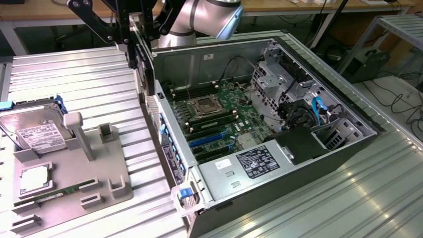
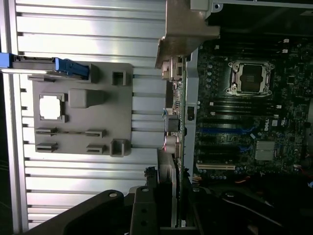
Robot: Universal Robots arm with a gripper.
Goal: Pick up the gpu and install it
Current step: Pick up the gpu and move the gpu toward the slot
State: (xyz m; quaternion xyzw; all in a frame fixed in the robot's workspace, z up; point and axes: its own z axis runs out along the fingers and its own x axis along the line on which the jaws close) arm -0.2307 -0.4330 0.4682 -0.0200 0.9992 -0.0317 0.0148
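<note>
Black gripper (image 1: pixel 129 34) (image 2: pixel 168 215) clamped on the gpu (image 1: pixel 137 54) (image 2: pixel 168 161), a thin dark card seen edge-on with a silver metal bracket. The card hangs upright above the far corner of the open grey metal computer case (image 1: pixel 218 49), on the exterior view's left, just outside the case wall and clear of the green motherboard (image 1: pixel 218 114). On the ribbed aluminium surface (image 1: pixel 86 74), further to the exterior view's left, a grey plastic fixture tray (image 1: pixel 99 168) stands with a silver labelled hard drive (image 1: pixel 36 131) at its far end.
</note>
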